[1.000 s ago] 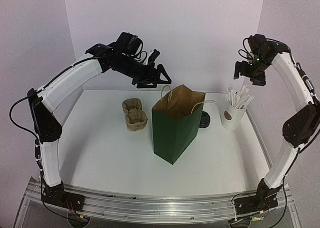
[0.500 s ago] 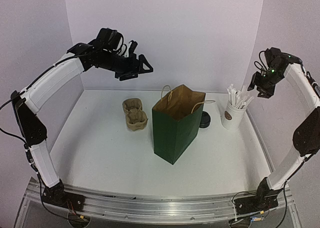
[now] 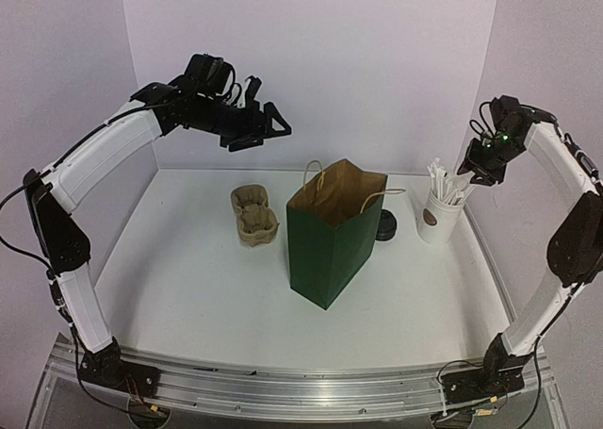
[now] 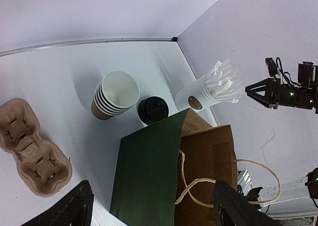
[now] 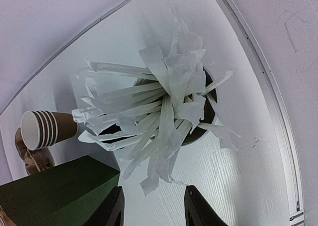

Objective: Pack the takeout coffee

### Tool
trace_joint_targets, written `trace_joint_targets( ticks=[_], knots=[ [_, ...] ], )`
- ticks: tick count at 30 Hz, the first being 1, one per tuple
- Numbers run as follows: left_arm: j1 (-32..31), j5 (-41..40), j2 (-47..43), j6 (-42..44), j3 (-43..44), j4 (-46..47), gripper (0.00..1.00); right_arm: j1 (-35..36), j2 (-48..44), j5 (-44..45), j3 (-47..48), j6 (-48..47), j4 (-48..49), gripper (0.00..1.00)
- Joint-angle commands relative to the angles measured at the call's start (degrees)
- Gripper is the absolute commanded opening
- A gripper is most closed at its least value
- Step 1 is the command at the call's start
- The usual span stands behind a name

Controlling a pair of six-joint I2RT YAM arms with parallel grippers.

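Seen from above, the takeout coffee [image 4: 152,110] is mostly a round black domed lid. It stands near the far edge of the desk [image 3: 188,288], toward the far right corner, just behind the green paper bag [image 4: 149,176] and beside a stack of brown cups [image 4: 113,94]. My left end effector [image 3: 273,127] and right end effector [image 3: 474,172] both hang with fingers spread, holding nothing.

Bag [image 3: 330,245] dark green outside, kraft brown inside; lid [image 4: 152,109] black; stacked cups [image 4: 102,106] kraft brown with white interiors; tray [image 4: 30,149] pulp brown; stick cup [image 4: 191,98] white with round brown logo; sticks [image 5: 159,112] white; table [image 3: 188,278] white, faintly grained; walls [image 3: 358,61] pale lilac; arms [image 3: 104,160] white and black
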Motion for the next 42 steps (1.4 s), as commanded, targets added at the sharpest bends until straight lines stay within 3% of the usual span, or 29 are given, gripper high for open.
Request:
trace_joint_targets(
  ticks=[1, 5, 10, 15, 19, 23, 26, 42],
  knots=[
    [-0.1, 1.1, 1.0, -0.6, 0.9, 2.0, 0.81, 0.0, 1.8, -0.7, 0.7, -0.6, 1.7, 0.40],
    [-0.1, 1.1, 1.6, -0.5, 1.5, 1.9, 0.81, 0.0, 2.7, -0.5, 0.9, -0.6, 2.0, 0.38],
    [-0.1, 1.1, 2.7, 0.1, 3.1, 1.3, 0.81, 0.0, 3.0, -0.2, 0.8, -0.5, 2.1, 0.20],
    [-0.1, 1.4, 4.3, 0.6, 5.0, 0.5, 0.81, 0.0, 3.3, -0.1, 0.8, -0.5, 2.1, 0.16],
    [-0.1, 1.5, 5.0, 0.9, 6.2, 0.0, 0.81, 0.0, 3.4, 0.3, 0.9, -0.7, 2.1, 0.05],
    [-0.1, 1.7, 5.4, 1.0, 6.5, 0.0, 0.81, 0.0, 3.7, 0.2, 0.4, -0.8, 2.1, 0.05],
    [-0.1, 1.7, 5.4, 0.9, 6.3, 0.0, 0.81, 0.0, 3.8, 0.4, 0.4, -1.0, 2.0, 0.00],
    [-0.1, 0.9, 5.4, 0.8, 6.8, 0.7, 0.81, 0.0, -4.8, 3.6, 7.1, -0.3, 1.4, 0.00]
  ],
)
